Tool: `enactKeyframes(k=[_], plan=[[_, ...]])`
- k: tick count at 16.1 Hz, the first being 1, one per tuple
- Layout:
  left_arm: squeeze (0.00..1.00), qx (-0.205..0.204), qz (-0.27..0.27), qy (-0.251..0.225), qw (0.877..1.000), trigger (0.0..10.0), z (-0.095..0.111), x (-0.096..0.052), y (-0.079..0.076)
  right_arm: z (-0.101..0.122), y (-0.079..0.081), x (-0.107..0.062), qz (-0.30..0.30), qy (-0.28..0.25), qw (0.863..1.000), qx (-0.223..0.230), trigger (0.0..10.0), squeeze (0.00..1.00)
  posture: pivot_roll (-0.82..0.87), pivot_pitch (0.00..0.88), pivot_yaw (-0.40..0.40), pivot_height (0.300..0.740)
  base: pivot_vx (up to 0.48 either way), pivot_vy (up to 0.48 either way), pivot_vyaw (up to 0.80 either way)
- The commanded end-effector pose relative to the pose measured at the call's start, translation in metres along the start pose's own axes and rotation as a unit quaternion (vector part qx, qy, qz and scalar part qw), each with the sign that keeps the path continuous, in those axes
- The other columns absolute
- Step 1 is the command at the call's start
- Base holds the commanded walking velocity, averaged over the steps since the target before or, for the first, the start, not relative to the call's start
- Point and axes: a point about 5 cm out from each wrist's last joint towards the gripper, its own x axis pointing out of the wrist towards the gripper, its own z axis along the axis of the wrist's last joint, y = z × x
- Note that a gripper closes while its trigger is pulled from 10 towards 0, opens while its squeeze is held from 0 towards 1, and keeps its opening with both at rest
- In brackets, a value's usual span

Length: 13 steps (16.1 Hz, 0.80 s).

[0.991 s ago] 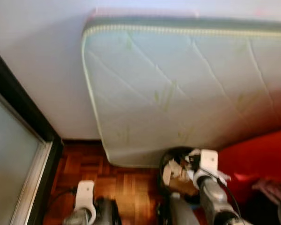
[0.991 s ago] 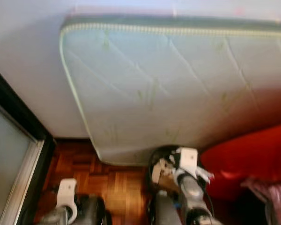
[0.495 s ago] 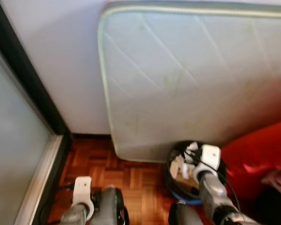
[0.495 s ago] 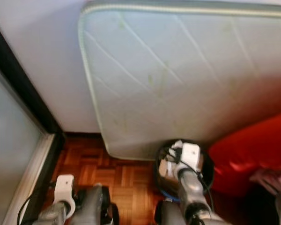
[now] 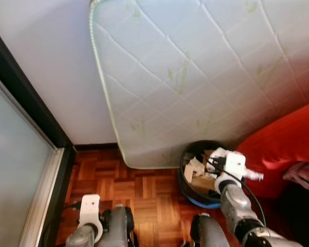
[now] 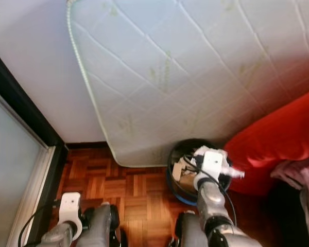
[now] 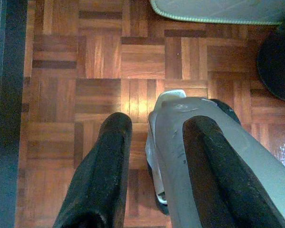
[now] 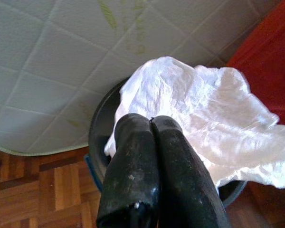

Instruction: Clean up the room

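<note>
Paper, a crumpled white sheet, is pinched between the right gripper's closed fingers, and the right wrist view shows it hanging over the dark bin, with the mattress behind and red upholstery at one side. Part of the sheet spreads past the rim toward the red side, so the release probably goes best with the gripper brought further over the opening and lowered a little before the fingers part; otherwise the light sheet may drape on the rim or slide out.

From the left eye view, the bin stands on the parquet between the leaning mattress and the red seat, already holding cardboard scraps, which the wrist view hides behind the paper. The right arm reaches over its near rim.

In the left wrist view, the left gripper hangs idle above the parquet beside the robot's leg, fingers apart and holding nothing. It also catches the mattress's lower edge and the bin's dark side.
</note>
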Motion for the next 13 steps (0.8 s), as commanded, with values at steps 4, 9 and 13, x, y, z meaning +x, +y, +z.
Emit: enactKeyframes(k=[4,9,13], plan=[[0.00,0.012,-0.012,-0.011,1.000,10.0,0.001,-0.001,0.000,-0.003,0.001,0.000,0.000,0.010,1.000,0.002,10.0,0.00,0.11,0.249,-0.039,0.619,0.000,0.000,0.00],[0.00,0.009,-0.020,-0.037,0.999,10.0,0.012,0.002,-0.008,-0.007,-0.003,-0.002,-0.007,0.012,1.000,0.004,10.0,0.00,0.10,0.265,-0.039,0.619,0.169,0.000,0.00],[0.00,0.007,-0.021,-0.037,0.999,10.0,0.010,0.001,-0.008,-0.007,-0.002,-0.002,-0.006,0.014,1.000,0.004,10.0,0.00,0.11,0.261,-0.037,0.619,0.316,0.000,0.00]])
